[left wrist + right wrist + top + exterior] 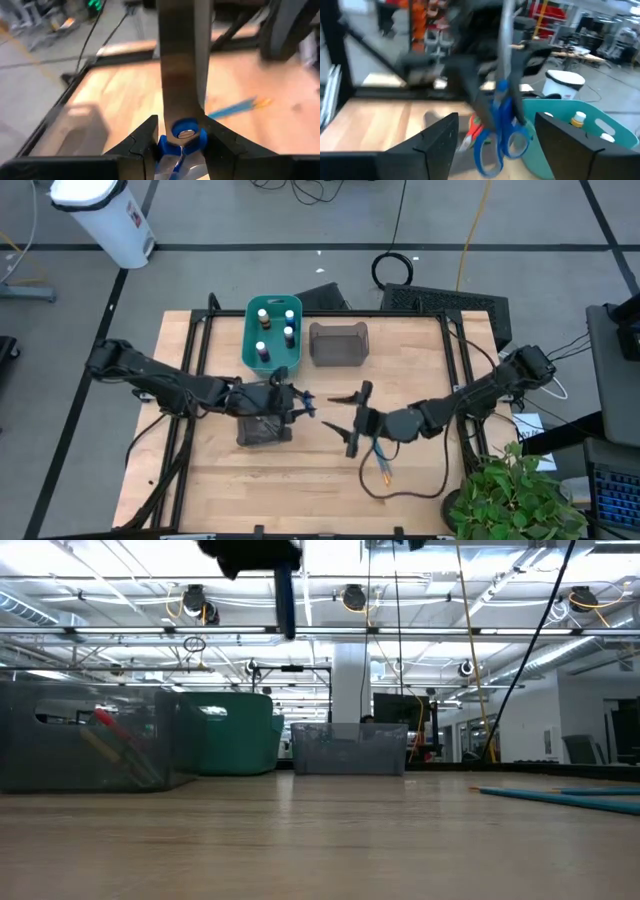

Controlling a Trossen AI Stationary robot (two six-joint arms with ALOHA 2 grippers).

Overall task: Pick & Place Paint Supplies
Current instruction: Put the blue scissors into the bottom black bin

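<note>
The blue scissors [499, 131] are clenched in the left gripper [290, 401] above the table. The right gripper [352, 423] stands released. Bottles [262, 314] are binned; brushes [381, 463] remain on the bench [300, 480].

We see a teal bin [252, 340] beside a grey bin [339, 345] — a potted plant [515, 495] at the table's [300, 480] corner.
</note>
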